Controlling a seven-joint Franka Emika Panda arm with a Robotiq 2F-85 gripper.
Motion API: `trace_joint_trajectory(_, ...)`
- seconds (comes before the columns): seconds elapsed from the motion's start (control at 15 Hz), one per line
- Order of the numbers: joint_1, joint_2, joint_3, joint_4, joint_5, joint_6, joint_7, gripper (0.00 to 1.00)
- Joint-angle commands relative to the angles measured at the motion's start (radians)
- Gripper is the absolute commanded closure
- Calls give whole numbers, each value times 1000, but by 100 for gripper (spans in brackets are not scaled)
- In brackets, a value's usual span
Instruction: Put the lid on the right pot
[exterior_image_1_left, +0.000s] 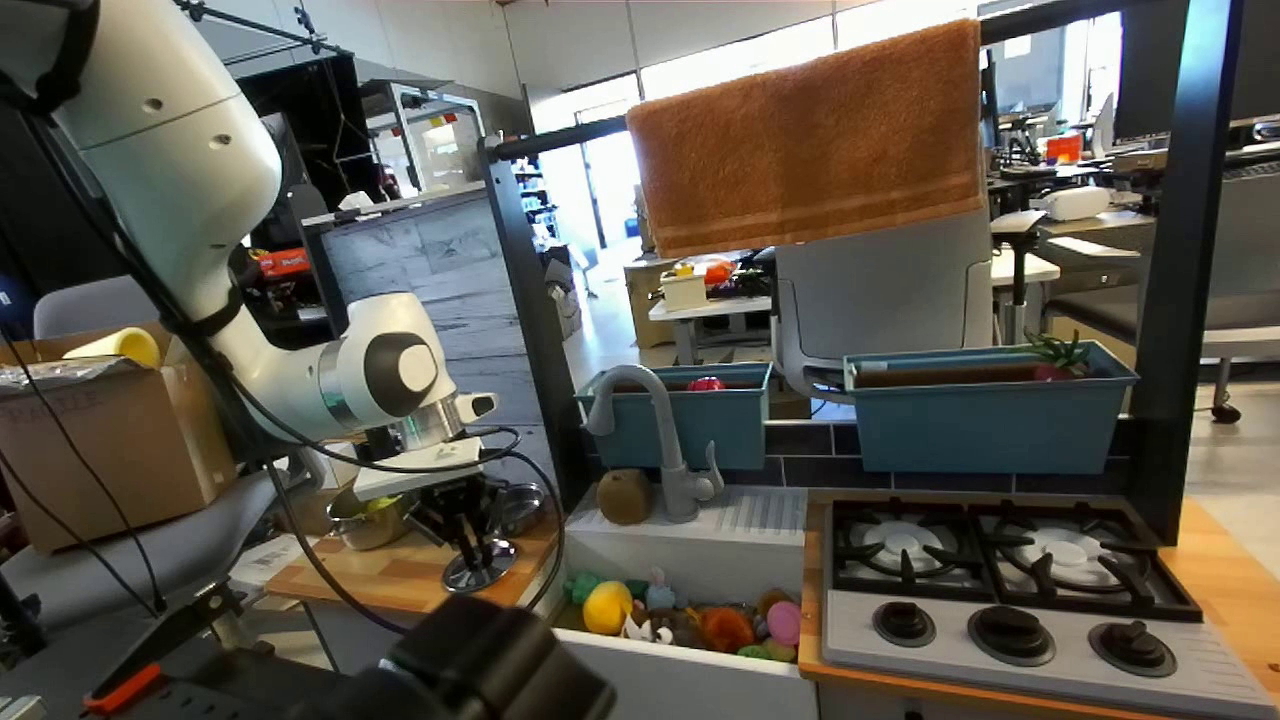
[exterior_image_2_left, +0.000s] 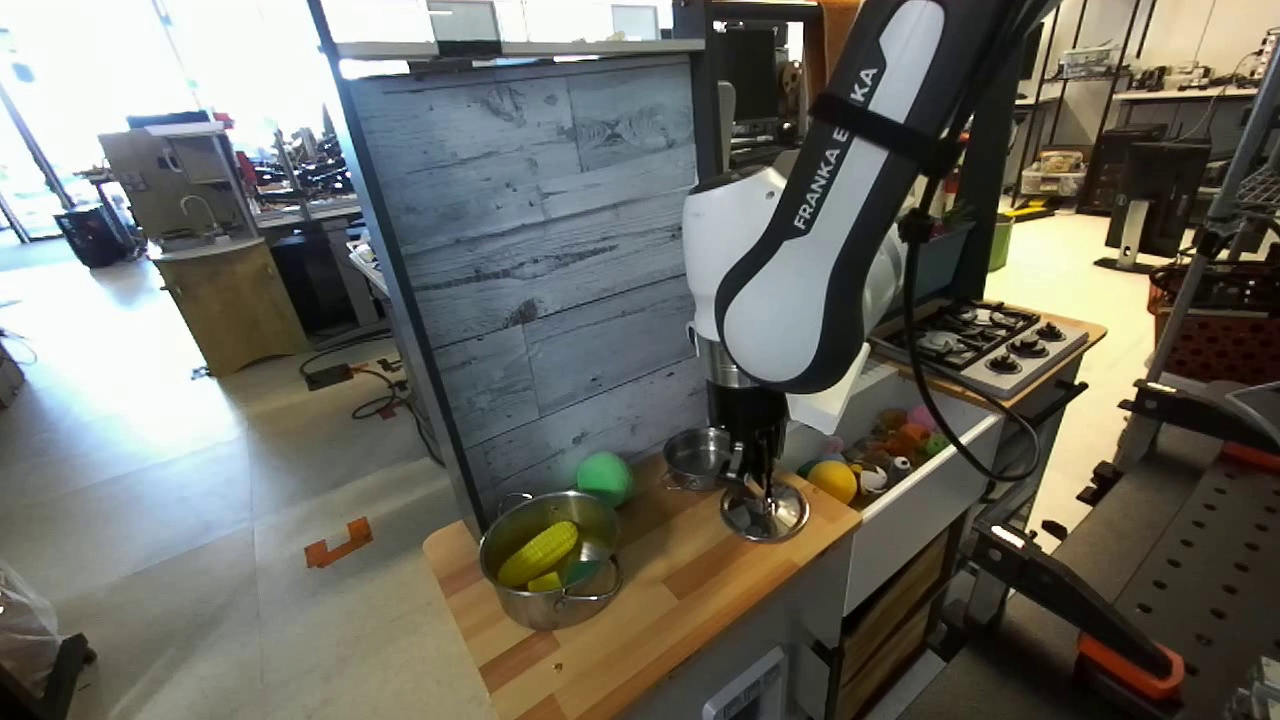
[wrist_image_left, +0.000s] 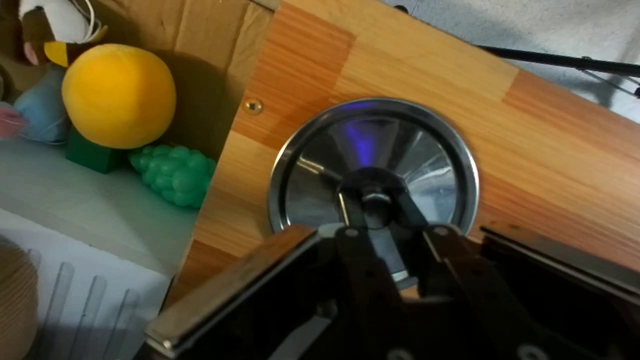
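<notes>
My fingers (wrist_image_left: 409, 220) are clenched on the knob (wrist_image_left: 376, 204) of the lid (wrist_image_left: 367, 145), one on each side. The lid is at the end of the bench (exterior_image_2_left: 670, 575) next to the sink (exterior_image_1_left: 700, 670), just beside the small pot (exterior_image_2_left: 690, 472); whether it touches the bench I cannot tell. At the other end stands the big pot (exterior_image_2_left: 535, 608), holding corn (exterior_image_2_left: 540, 555), a yellow piece (exterior_image_2_left: 545, 582) and something green (exterior_image_2_left: 580, 572). A green ball (exterior_image_2_left: 605, 478) lies between the pots, close to the panel (exterior_image_2_left: 560, 250). In the sink I see a yellow ball (wrist_image_left: 119, 95), green grapes (wrist_image_left: 175, 175), a pink toy (exterior_image_1_left: 784, 622) and more in a heap. In an exterior view the long planter (exterior_image_1_left: 990, 420) holds a plant (exterior_image_1_left: 1060, 352), the short planter (exterior_image_1_left: 715, 430) a red thing (exterior_image_1_left: 706, 384), the box (exterior_image_1_left: 100, 450) a yellow roll (exterior_image_1_left: 128, 346).
</notes>
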Motion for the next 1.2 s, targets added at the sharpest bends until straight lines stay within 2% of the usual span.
trace_joint_trajectory(0.0, -18, 0, 25, -4, 7, 7, 8, 95)
trace_joint_trajectory(0.27, -30, 4, 42, -3, 11, 24, 1, 95)
trace_joint_trajectory(0.73, -18, -4, 33, 6, -2, -105, -3, 95)
trace_joint_trajectory(1.13, -26, -2, 41, 5, 0, -66, -5, 95)
